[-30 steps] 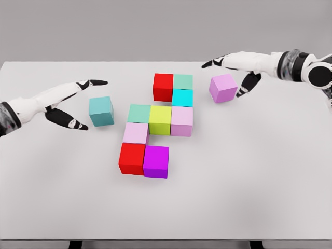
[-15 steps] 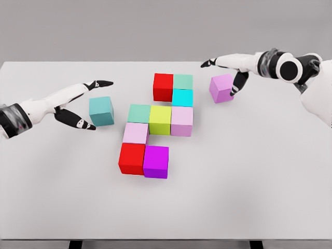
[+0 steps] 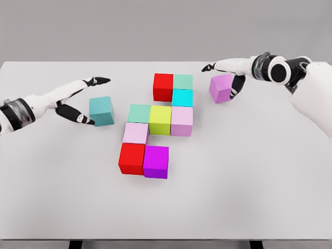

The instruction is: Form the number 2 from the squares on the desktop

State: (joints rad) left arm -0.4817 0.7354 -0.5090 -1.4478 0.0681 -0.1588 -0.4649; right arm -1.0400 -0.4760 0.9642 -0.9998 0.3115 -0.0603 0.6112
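Several coloured cubes form a cluster mid-table: red (image 3: 163, 86), mint (image 3: 182, 81), cyan (image 3: 182, 97), green (image 3: 139, 113), yellow-green (image 3: 160, 120), two pale pink (image 3: 182, 121) (image 3: 136, 133), red (image 3: 132, 158) and magenta (image 3: 156, 162). A loose teal cube (image 3: 101, 111) lies left of the cluster. My left hand (image 3: 90, 100) is open beside it, fingers spread above and below its left side. A loose violet cube (image 3: 221, 87) lies to the right. My right hand (image 3: 222, 78) is open over it, with the thumb by its right face.
The white table (image 3: 249, 171) stretches wide in front of the cluster and to the right. Its far edge runs just behind the two hands. A plain grey wall stands behind it.
My left hand has moved right, close against the teal cube. The right hand has slid left until it straddles the violet cube. No cube has visibly shifted.
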